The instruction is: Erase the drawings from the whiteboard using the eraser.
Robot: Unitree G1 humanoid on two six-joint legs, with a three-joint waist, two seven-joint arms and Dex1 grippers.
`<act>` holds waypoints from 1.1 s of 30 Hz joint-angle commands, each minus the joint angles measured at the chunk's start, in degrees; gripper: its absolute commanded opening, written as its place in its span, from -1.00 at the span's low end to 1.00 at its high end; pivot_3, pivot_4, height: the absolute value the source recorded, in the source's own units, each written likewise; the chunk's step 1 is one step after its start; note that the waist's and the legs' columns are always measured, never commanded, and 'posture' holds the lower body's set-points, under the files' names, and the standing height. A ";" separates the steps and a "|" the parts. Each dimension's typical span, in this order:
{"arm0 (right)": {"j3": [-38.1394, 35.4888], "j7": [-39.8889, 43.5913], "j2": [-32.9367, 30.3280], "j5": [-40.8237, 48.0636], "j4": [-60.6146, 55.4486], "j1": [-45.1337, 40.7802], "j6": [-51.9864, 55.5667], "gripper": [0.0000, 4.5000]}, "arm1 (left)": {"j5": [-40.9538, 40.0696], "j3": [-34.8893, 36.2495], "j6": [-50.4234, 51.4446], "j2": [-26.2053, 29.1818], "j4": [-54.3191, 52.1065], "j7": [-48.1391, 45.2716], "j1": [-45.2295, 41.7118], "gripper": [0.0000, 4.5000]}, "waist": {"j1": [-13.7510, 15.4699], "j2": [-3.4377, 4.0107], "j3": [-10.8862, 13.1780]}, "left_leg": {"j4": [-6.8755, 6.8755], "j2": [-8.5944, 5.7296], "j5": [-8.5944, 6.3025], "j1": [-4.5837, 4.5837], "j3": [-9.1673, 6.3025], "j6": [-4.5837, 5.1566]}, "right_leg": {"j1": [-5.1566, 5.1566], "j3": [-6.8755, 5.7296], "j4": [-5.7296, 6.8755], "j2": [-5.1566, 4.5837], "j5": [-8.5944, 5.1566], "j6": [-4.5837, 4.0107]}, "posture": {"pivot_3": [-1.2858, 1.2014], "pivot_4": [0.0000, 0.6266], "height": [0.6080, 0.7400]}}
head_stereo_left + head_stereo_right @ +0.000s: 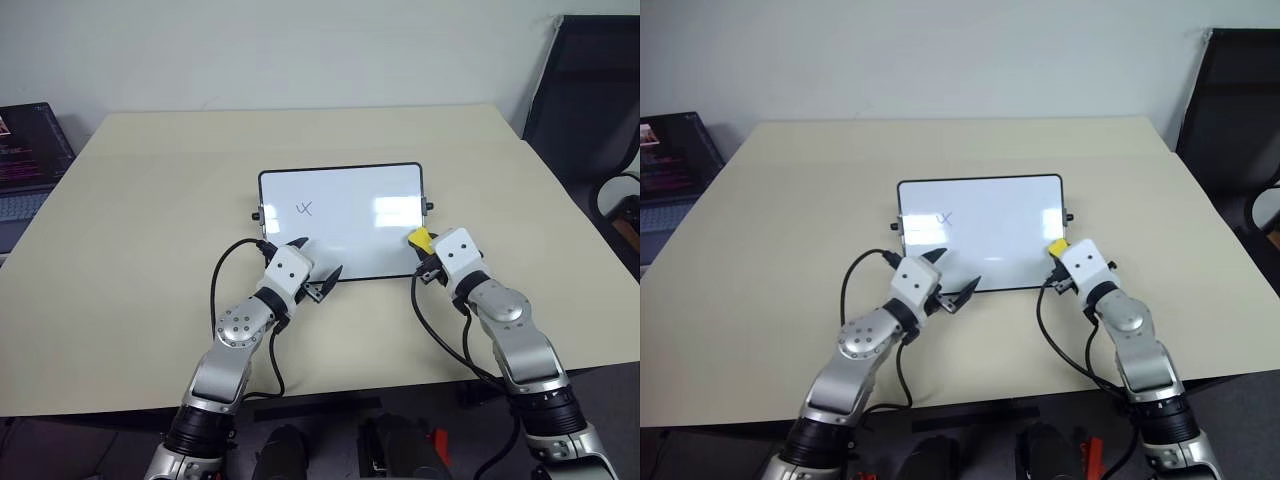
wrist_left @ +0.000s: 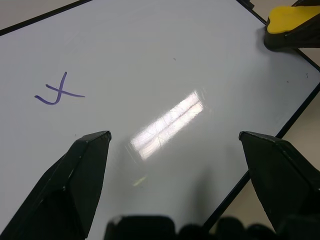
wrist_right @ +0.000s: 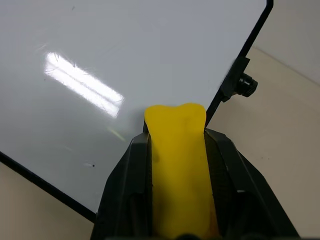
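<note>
The whiteboard [image 1: 350,190] lies flat in the middle of the table, glossy white with a thin black frame. One small dark scribble of the drawings [image 1: 305,208] sits on its left half and shows close up as a crossed mark [image 2: 59,94]. My right gripper [image 1: 422,250] is shut on the yellow eraser [image 1: 420,240] over the board's near right corner, close to the black knob [image 3: 246,85]. The eraser [image 3: 179,160] sticks out between the two fingers. My left gripper [image 1: 318,258] hangs open over the board's near left edge, with nothing between its fingers.
The beige table [image 1: 150,200] has bare room on every side of the board. An open laptop [image 1: 25,150] stands off the table's left edge. A black chair [image 1: 590,100] stands at the far right.
</note>
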 commanded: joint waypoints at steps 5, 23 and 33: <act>-0.91 -1.13 0.48 0.33 -2.33 0.33 -2.96 -0.50 | 5.49 1.69 1.31 -0.98 -5.16 8.46 1.30 1.00 | 0.00 0.00 0.00 | 0.00 0.00 0.00 0.00 0.00 0.00 | 0.00 0.01 -0.01 0.00 0.00 0.01 | 0.03 -0.52 1.00; 3.85 -0.75 7.19 0.19 5.89 -11.36 -8.94 -0.50 | 8.36 3.52 5.23 -2.49 -7.75 14.70 3.61 1.00 | -0.20 0.01 0.01 | 0.01 0.01 0.00 0.02 0.01 0.00 | 0.00 0.01 0.05 0.00 0.01 0.01 | 0.03 -0.52 1.00; 9.86 -2.43 20.20 -1.02 23.86 -27.98 -16.19 -0.50 | 7.44 4.89 3.16 -1.47 -4.45 14.21 1.66 1.00 | -0.09 0.01 0.01 | -0.01 0.04 0.00 -0.01 -0.02 0.00 | -0.03 -0.02 0.03 0.01 0.01 -0.01 | 0.03 -0.52 1.00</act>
